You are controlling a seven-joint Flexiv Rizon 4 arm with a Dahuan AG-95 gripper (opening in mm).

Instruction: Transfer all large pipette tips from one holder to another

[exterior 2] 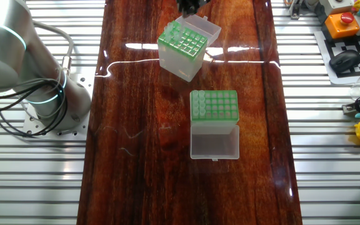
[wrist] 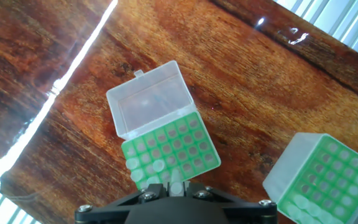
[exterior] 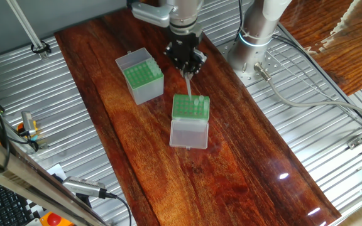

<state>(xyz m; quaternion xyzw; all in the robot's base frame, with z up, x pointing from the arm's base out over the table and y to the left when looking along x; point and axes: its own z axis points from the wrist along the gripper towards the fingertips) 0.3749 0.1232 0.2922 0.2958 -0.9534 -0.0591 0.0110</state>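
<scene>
Broadly, a dark red wooden table (exterior: 244, 157) carries everything, with ribbed metal decking (exterior: 332, 188) around it. Off to one side of the claw (exterior: 188, 69) stands another (exterior: 142, 76), an equally tall grey-sided box; the hand view shows whitish tip heads along one edge of its green rack. Directly below the claw sits one holder (exterior: 190, 112), its clear lid (exterior: 188, 133) folded flat on the far side from the arm. A few large pipette tips (exterior 2: 200, 102) stand along one edge of its green rack, most holes bare. The claw's fingers are pinched on one slender translucent cone (exterior: 188, 84), which hangs point-down just above that rack.
</scene>
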